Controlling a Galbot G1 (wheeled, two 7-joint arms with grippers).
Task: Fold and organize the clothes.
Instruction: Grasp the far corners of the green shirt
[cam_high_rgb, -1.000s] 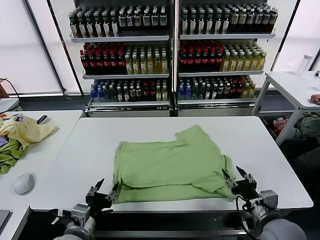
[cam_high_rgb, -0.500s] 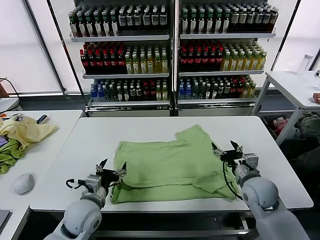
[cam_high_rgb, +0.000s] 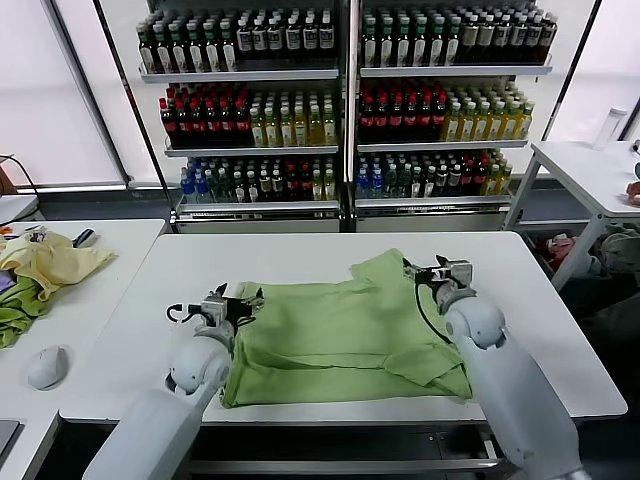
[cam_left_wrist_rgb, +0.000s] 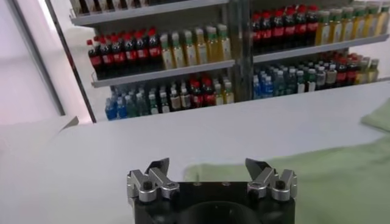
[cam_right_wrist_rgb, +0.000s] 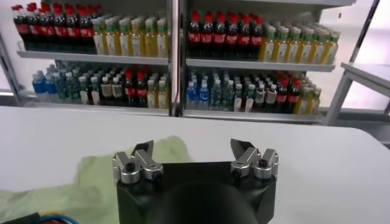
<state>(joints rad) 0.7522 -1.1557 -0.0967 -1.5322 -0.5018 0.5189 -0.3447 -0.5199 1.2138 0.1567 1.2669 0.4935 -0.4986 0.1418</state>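
Observation:
The light green shirt (cam_high_rgb: 340, 335) lies partly folded on the white table (cam_high_rgb: 300, 262), one sleeve sticking out toward the far right. My left gripper (cam_high_rgb: 238, 300) is open and empty over the shirt's far left corner. My right gripper (cam_high_rgb: 436, 271) is open and empty at the far right, beside the sleeve. In the left wrist view the left gripper (cam_left_wrist_rgb: 207, 166) is above the table with the shirt's edge (cam_left_wrist_rgb: 341, 176) ahead. In the right wrist view the right gripper (cam_right_wrist_rgb: 192, 149) has green cloth (cam_right_wrist_rgb: 91, 176) to one side.
A side table on the left holds a pale yellow garment (cam_high_rgb: 55, 262), a darker green cloth (cam_high_rgb: 18, 315) and a mouse (cam_high_rgb: 47, 367). Shelves of bottles (cam_high_rgb: 340, 100) stand behind. Another white table (cam_high_rgb: 590, 170) stands at the far right.
Both arms have moved from the near table edge toward the far side of the shirt, staying open. The shirt's near left corner looks slightly shifted.

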